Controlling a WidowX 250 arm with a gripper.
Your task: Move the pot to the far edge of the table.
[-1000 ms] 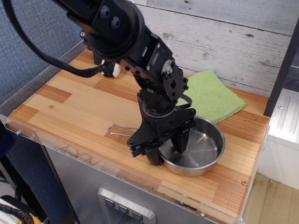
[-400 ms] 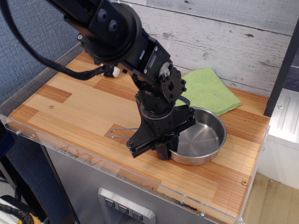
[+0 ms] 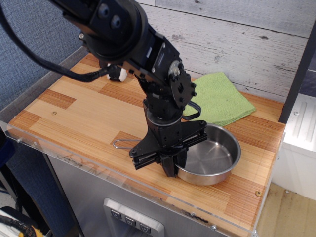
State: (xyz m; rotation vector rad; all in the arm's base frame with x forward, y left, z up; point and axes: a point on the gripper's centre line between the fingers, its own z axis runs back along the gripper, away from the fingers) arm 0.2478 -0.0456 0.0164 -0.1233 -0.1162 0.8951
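The pot (image 3: 216, 154), a shallow shiny steel pan, sits on the wooden table (image 3: 84, 113) near its front right. Its thin wire-loop handle (image 3: 122, 143) sticks out to the left, partly hidden behind the arm. My gripper (image 3: 171, 167) points down at the pot's near-left rim. Its fingers are closed together on that rim. The pot looks level and low on the table; I cannot tell whether it is lifted.
A folded green cloth (image 3: 219, 98) lies behind the pot against the back wall of grey planks. A small white object (image 3: 117, 74) sits at the back left, half hidden by the arm. A clear acrylic rim (image 3: 98, 165) runs along the table's front edge.
The fingers, open astride the pot's rim a second ago, have closed on it. The pot has shifted slightly to the right and its handle has swung a little nearer the front.
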